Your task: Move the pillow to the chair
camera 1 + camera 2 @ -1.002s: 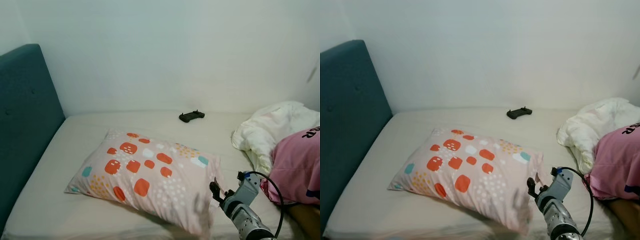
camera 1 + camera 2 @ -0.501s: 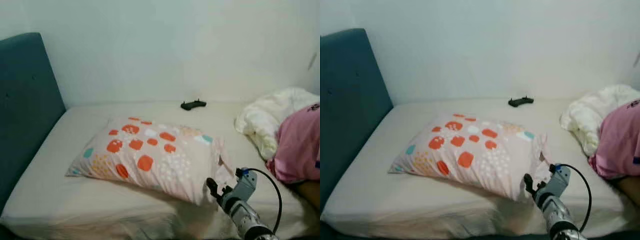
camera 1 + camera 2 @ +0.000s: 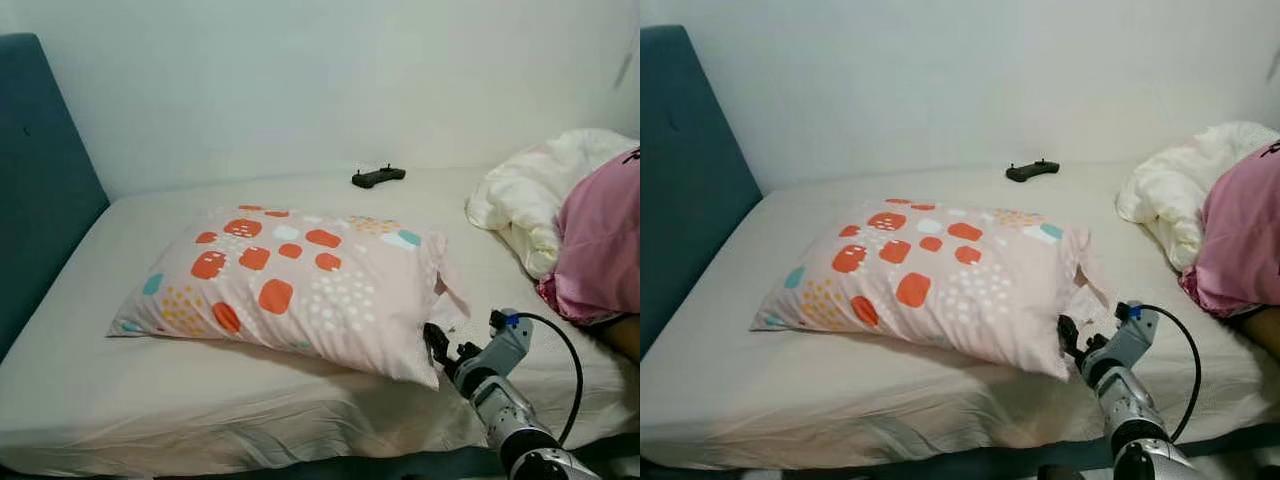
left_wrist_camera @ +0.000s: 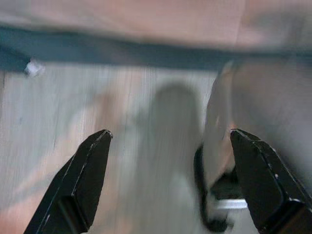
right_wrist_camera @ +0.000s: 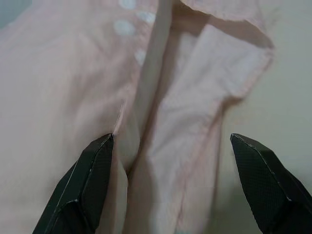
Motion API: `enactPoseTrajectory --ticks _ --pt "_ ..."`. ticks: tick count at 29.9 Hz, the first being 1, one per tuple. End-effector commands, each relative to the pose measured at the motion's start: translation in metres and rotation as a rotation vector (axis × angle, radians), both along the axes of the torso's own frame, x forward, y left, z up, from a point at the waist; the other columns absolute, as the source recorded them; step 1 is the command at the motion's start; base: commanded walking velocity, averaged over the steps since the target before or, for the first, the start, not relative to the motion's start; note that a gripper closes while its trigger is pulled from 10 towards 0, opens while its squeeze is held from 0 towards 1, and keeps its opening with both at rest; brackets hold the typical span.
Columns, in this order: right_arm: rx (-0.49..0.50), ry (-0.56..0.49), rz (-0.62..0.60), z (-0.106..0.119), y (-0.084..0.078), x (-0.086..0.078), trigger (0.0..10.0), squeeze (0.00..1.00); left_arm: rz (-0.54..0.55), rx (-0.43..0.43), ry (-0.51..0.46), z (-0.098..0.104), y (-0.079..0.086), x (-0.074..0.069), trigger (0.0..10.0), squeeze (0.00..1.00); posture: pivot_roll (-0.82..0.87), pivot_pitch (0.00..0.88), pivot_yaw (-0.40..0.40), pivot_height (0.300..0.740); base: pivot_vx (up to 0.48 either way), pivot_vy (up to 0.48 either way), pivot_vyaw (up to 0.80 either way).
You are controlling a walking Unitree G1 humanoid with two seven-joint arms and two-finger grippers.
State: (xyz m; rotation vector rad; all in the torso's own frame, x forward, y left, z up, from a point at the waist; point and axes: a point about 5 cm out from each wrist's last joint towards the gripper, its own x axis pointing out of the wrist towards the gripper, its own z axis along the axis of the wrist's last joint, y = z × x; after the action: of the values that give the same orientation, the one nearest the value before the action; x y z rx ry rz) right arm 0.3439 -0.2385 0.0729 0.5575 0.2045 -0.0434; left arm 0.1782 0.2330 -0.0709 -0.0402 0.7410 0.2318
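Right wrist view has the right gripper [image 5: 168, 146] with its jaws spread wide, holding nothing, aimed at the folded open end of the pillow [image 5: 73, 97]. From the head camera, the pillow [image 3: 290, 285], pink with orange, white and teal patches, lies flat on the bed [image 3: 120, 400], and the right gripper [image 3: 437, 348] sits at its near right corner. A black controller [image 3: 378, 176] lies near the wall, well apart. The left gripper [image 4: 168, 180] hangs over the wooden floor [image 4: 58, 117], jaws wide apart and empty.
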Motion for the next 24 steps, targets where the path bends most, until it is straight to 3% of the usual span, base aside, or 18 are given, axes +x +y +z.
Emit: enactPoseTrajectory --ticks 1,5,7,10,16,24 --pt "0.032 -0.087 0.019 0.014 0.003 0.007 10.0 0.00 0.028 -0.005 -0.062 0.007 0.009 0.004 10.0 0.00 0.10 0.135 0.023 0.510 0.000 0.000 0.00" --pt "0.059 -0.154 0.070 0.024 0.009 0.013 10.0 0.00 0.030 -0.001 -0.086 0.009 0.012 0.005 10.0 0.00 0.11 0.155 0.036 0.500 0.000 0.000 0.00" --pt "0.074 -0.225 0.118 0.037 0.016 0.020 10.0 0.00 0.017 0.012 -0.078 0.007 0.015 -0.001 10.0 0.00 0.12 0.182 0.056 0.490 0.000 0.000 0.00" --pt "0.085 -0.246 0.126 0.041 0.018 0.022 10.0 0.00 0.012 0.018 -0.072 0.006 0.016 -0.005 10.0 0.00 0.13 0.186 0.058 0.485 0.000 0.000 0.00" --pt "0.137 -0.297 0.173 0.054 0.023 0.029 10.0 0.00 0.011 0.040 -0.041 0.000 0.028 -0.036 10.0 0.00 0.19 0.255 0.078 0.455 0.000 0.000 0.00" --pt "0.125 -0.203 0.096 0.051 0.028 0.033 10.0 0.00 0.007 0.052 -0.031 -0.003 0.032 -0.052 10.0 0.00 0.21 0.288 0.084 0.420 0.000 0.000 0.00"
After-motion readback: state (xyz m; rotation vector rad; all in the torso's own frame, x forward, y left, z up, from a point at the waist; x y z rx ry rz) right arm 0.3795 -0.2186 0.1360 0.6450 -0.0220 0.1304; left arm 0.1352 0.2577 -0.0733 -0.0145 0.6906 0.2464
